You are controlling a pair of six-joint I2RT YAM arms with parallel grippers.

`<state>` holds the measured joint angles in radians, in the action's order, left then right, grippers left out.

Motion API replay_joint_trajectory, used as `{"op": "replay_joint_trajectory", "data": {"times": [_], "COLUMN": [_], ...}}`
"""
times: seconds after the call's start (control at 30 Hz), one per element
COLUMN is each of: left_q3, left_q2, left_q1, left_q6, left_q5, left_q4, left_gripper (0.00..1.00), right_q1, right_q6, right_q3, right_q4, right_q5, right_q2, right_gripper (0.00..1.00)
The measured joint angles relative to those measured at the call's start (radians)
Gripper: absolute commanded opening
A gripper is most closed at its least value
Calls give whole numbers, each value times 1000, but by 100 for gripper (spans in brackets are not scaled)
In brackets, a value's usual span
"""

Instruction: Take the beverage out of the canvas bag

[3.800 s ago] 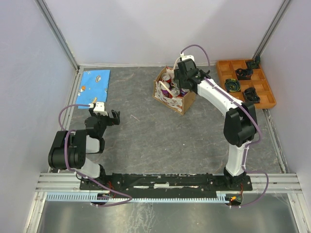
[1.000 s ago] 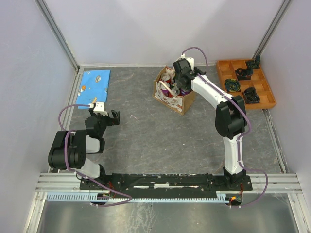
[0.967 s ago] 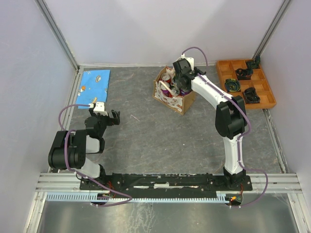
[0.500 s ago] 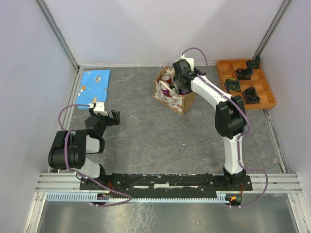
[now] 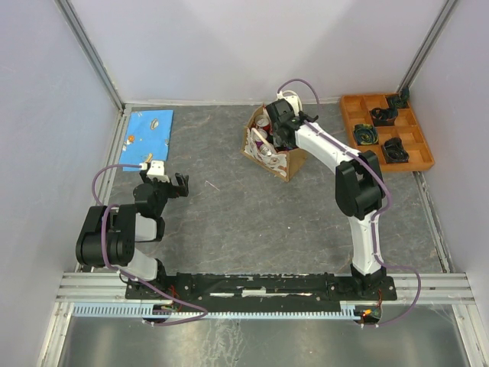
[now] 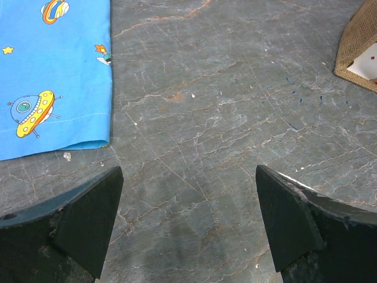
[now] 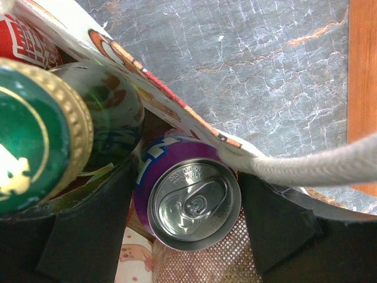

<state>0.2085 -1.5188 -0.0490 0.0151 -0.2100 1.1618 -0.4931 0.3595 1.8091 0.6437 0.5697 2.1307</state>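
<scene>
Right arm: extended to the far middle of the table [image 5: 229, 206], with the right gripper [image 5: 276, 136] lowered into the open top of the canvas bag [image 5: 292, 162].

The wrist view shows the gripper [image 7: 187, 188] with one dark finger [image 7: 88, 236] on each side of the purple beverage can [image 7: 194, 203]. The jaws are open around it, not pinching the can's sides. The can stands upright inside the bag, silver lid and pull tab facing the camera.

Just left of the can, and touching the left finger, is a green bottle [image 7: 112, 121] with a gold-rimmed cap, also inside the bag. The bag's white-and-red patterned wall [image 7: 147, 82] runs diagonally on the far side of both. One white handle [image 7: 306, 168] loops across the right finger.

Bag position: far centre of the table, well apart from the blue cloth [image 5: 149, 126] at the far left and nearer to the orange tray [image 5: 359, 107] at the far right, though apart from it. The tray's compartments hold small dark items, too small to identify.

Left arm: folded back at the near left. The left gripper [image 5: 172, 186] is over bare table, its fingers spread wide and holding nothing — confirmed by its wrist view [image 6: 188, 171]. That view also shows the cloth's [image 6: 53, 71] near corner, printed with cartoon spacecraft, and a tan corner of the bag [image 6: 359, 41] at the far right edge.
</scene>
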Motion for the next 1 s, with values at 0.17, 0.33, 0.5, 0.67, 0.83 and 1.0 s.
{"op": "replay_joint_trajectory", "data": {"times": [0.17, 0.33, 0.5, 0.67, 0.83, 1.0], "left_q3": [0, 0, 0, 0, 0, 0], "left_q2": [0, 0, -1, -1, -1, -1], "left_q1": [0, 0, 0, 0, 0, 0], "left_q6": [0, 0, 0, 0, 0, 0], "left_q5": [0, 0, 0, 0, 0, 0], "left_q4": [0, 0, 0, 0, 0, 0], "left_gripper": [99, 99, 99, 99, 99, 99], "right_q1": [0, 1, 2, 5, 9, 10], "right_q6": [-5, -8, -8, -13, -28, -51], "right_q3": [19, 51, 72, 72, 59, 52], "right_q4": [11, 41, 62, 67, 68, 80], "right_q5": [-3, -13, -25, -31, -54, -77], "right_q2": [19, 35, 43, 38, 16, -21], "right_gripper": [70, 28, 0, 0, 0, 0]}}
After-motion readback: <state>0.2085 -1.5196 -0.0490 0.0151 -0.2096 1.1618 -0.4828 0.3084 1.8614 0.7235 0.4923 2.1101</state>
